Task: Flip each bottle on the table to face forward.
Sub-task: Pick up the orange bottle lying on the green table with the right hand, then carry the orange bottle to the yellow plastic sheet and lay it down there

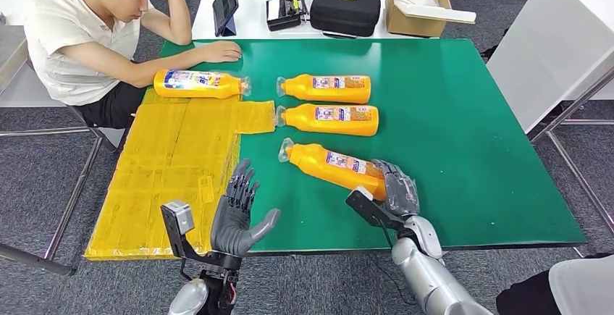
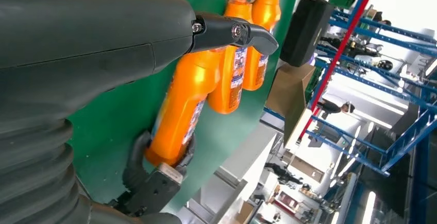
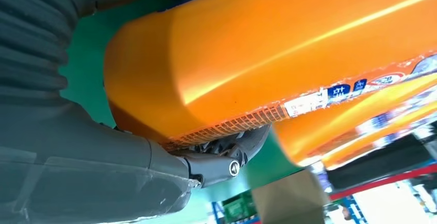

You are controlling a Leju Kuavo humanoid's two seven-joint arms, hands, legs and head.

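Several orange bottles lie on their sides on the green table (image 1: 463, 127). The nearest bottle (image 1: 331, 168) lies at an angle, and my right hand (image 1: 394, 190) grips its base end. The right wrist view shows that bottle (image 3: 268, 54) close up, with my fingers against it. Two more bottles (image 1: 324, 88) (image 1: 329, 119) lie side by side behind it. A fourth bottle (image 1: 199, 84) rests at the far left on yellow sheeting (image 1: 174, 163). My left hand (image 1: 237, 213) hovers open above the near table edge, holding nothing; the left wrist view shows one of its fingers (image 2: 232, 33) before the bottles (image 2: 180, 116).
A person (image 1: 87, 32) sits at the far left corner, one hand (image 1: 221, 53) resting on the table beside the fourth bottle. Behind on a white table stand a tablet (image 1: 225, 5), a black case (image 1: 345, 9) and a cardboard box (image 1: 416, 7). Another white table (image 1: 550, 40) stands to the right.
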